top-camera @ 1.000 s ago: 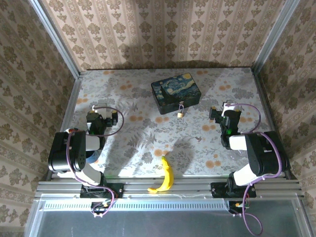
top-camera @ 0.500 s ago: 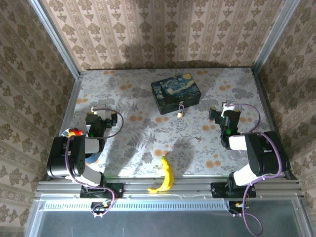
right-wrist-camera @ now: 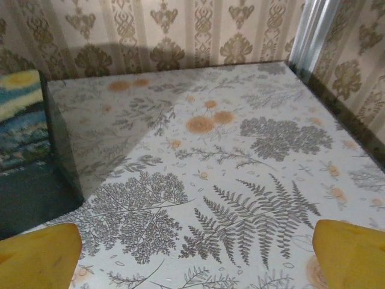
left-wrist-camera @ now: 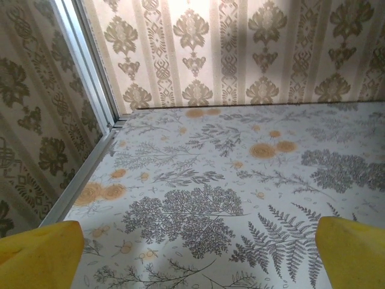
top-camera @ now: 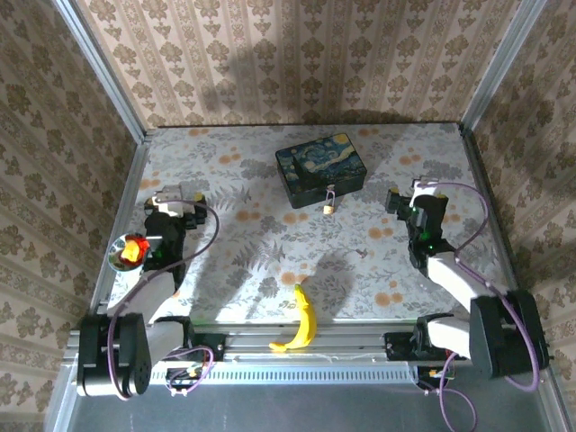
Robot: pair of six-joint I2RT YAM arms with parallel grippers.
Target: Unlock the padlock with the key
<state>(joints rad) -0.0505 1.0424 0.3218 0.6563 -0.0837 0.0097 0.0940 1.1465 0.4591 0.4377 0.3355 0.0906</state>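
Facing the tiny padlock (top-camera: 329, 207), left fingers (left-wrist-camera: 39, 253) and right fingers (right-wrist-camera: 36, 250) wide and empty, the robot risks flicking away the key (top-camera: 360, 253), perhaps that pale speck.

The overhead camera sits high above and behind the arm bases (top-camera: 193, 346), which line its lower edge. It looks down over the whole bench (top-camera: 261, 243) to the back wall (top-camera: 306, 63).

The left wrist camera rides well above the bench top, facing the back wall and the left corner post (left-wrist-camera: 93, 66). The yellow fingertips (left-wrist-camera: 39, 250) of the left hand (left-wrist-camera: 195, 259) sit in its lower corners.

The right wrist camera is also raised, facing the far right corner and the right corner post (right-wrist-camera: 313, 30). The right hand (right-wrist-camera: 195, 256) frames it likewise, and the painted box (right-wrist-camera: 21, 138) is at its left edge.

The overhead view shares the left post with the left wrist view, and the box and right post with the right wrist view.
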